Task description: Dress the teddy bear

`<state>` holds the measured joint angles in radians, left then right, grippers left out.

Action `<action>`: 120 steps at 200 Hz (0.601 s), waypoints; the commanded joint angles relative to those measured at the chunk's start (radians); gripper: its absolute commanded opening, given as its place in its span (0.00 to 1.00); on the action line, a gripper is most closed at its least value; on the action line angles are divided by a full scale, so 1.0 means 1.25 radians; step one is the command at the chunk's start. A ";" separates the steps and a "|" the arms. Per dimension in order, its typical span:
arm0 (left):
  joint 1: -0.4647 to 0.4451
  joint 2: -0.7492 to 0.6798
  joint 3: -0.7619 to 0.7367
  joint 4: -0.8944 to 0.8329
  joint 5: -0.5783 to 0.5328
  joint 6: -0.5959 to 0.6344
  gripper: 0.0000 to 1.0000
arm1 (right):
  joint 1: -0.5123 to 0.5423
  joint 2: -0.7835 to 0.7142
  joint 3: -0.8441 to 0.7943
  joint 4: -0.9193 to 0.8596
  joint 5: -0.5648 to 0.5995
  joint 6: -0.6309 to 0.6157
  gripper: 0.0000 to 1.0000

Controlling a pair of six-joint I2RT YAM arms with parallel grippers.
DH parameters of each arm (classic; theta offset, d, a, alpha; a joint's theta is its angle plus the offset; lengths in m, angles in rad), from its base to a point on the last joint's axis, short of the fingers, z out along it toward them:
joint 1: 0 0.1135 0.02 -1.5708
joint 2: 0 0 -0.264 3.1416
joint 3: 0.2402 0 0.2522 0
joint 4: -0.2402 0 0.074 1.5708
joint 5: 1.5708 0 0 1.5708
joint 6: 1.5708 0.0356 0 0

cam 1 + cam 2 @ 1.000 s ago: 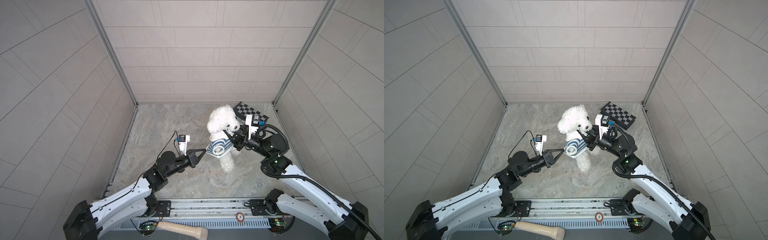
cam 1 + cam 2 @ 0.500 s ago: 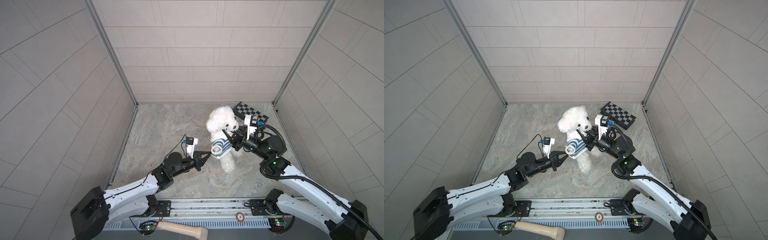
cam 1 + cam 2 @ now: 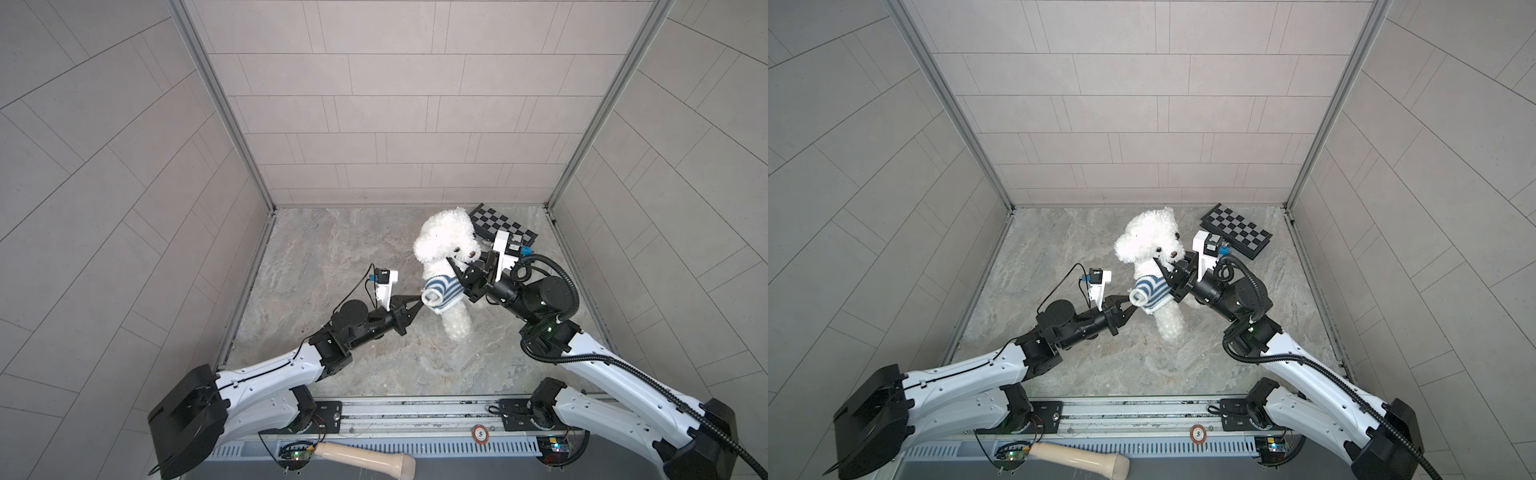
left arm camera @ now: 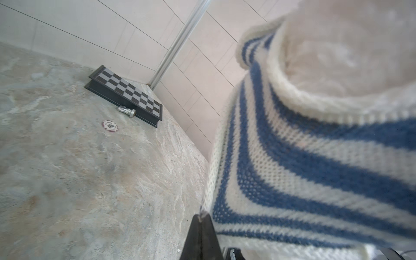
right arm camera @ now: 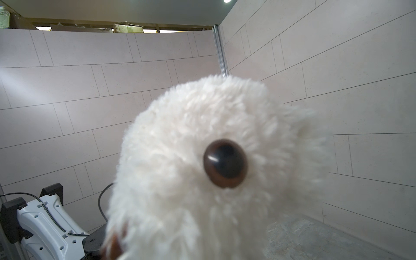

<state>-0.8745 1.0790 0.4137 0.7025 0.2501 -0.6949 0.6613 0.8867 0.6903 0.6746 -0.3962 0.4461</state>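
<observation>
The left hand (image 3: 418,305) is pressed together, pinching the rolled cuff at the edge of the blue-and-white striped shirt (image 3: 442,291); the left wrist view shows its black tips meeting on the knit. The right hand (image 3: 460,277) is clamped on the teddy bear (image 3: 444,241) just under the chin, at the shirt's collar. Whether it grips fur or knit I cannot tell.

The bear stands upright near the middle of the worktop (image 3: 332,257), between the two hands. The shirt is round its chest and one leg reaches down to the stone.

Behind the bear, in the far right corner, a chessboard box (image 3: 505,226) lies shut, with a silver chess piece (image 4: 126,111) touching its edge and a chip (image 4: 110,126) near it.

Half a second ago the left hand was already closed at the edge of the shirt. A second ago it was pinching the shirt lower down. The bear has hardly moved.
</observation>
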 commanded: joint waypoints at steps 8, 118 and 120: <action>0.009 0.072 -0.045 -0.155 0.006 0.027 0.00 | 0.001 -0.071 0.032 0.166 0.064 -0.005 0.00; -0.074 -0.076 0.039 -0.227 -0.042 0.071 0.00 | 0.044 -0.081 0.066 -0.022 0.060 -0.141 0.00; -0.071 -0.085 0.041 -0.246 -0.047 0.074 0.01 | 0.044 -0.082 0.066 -0.028 0.060 -0.146 0.00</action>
<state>-0.9726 1.0653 0.4347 0.6888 0.2733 -0.6537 0.7059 0.8448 0.7029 0.5613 -0.3401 0.3466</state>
